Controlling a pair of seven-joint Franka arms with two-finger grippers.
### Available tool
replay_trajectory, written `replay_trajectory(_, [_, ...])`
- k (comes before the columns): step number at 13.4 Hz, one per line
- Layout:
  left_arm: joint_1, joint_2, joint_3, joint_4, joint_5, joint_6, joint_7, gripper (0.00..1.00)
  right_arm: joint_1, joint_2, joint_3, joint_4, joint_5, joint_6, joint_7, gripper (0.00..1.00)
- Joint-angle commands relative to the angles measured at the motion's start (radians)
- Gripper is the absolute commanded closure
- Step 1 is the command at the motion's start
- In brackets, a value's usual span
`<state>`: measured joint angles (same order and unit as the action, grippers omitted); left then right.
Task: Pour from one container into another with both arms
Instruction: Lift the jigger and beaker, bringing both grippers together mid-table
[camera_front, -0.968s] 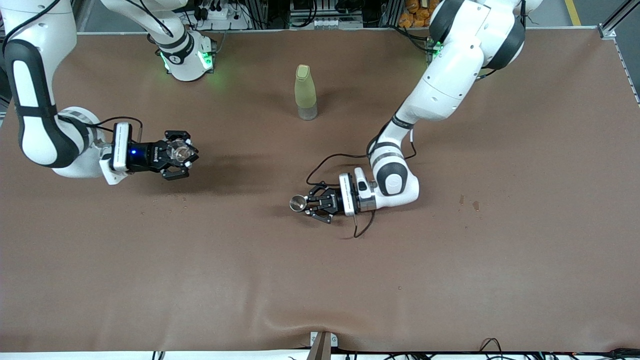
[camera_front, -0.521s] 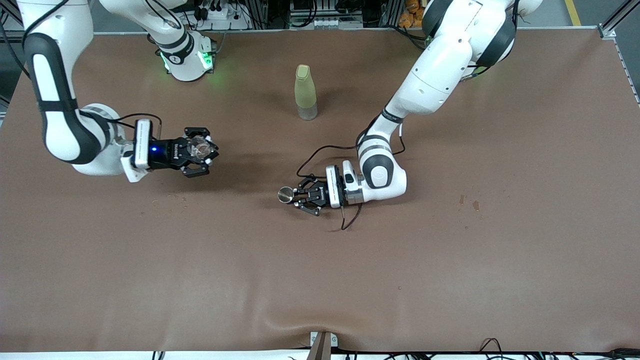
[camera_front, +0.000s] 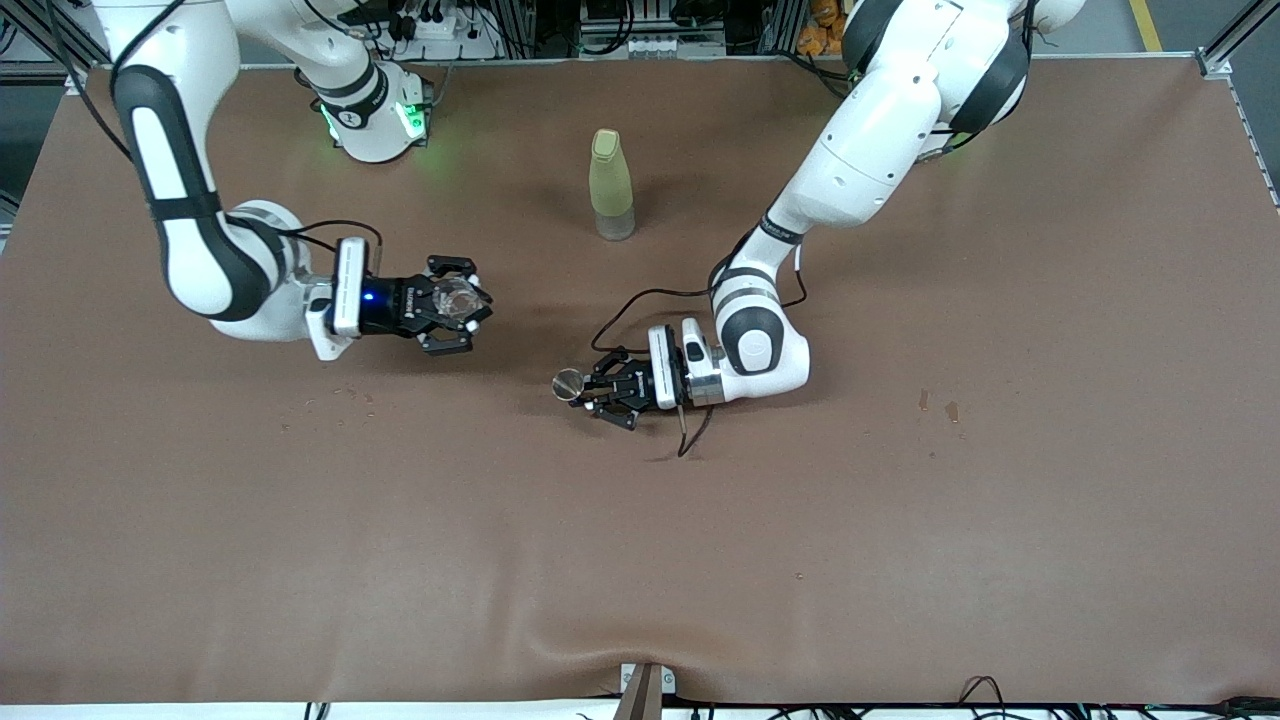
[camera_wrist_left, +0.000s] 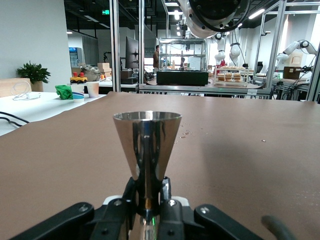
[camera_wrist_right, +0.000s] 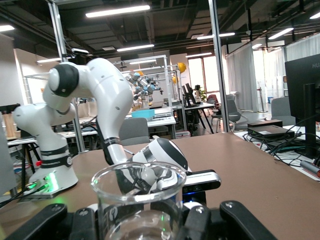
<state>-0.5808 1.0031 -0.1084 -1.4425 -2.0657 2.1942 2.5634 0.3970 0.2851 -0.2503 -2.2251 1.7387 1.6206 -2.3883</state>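
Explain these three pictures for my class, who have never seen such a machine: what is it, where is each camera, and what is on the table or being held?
Two white robot arms work at a brown table. One picture looks down from a high camera facing them; the other two come from cameras on each arm's wrist. The left gripper is shut on a small metal cup. The right gripper is shut on a clear glass. Both are held upright above the table. A yellow-green bottle stands alone, nearer the arms' bases.
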Motion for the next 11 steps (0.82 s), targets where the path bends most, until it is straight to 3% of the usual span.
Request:
replay_trajectory(1, [-0.011,-0.011,0.006,-0.006,-0.027,-0.002,0.035,1.00,0.081,-0.043,-0.006,-0.039,0.096,0.076,0.014,1.00])
replay_trajectory(11, [0.004,-0.012,-0.013,-0.012,-0.044,-0.030,0.063,1.00,0.261,0.002,0.005,-0.036,0.375,0.194,-0.049,1.00])
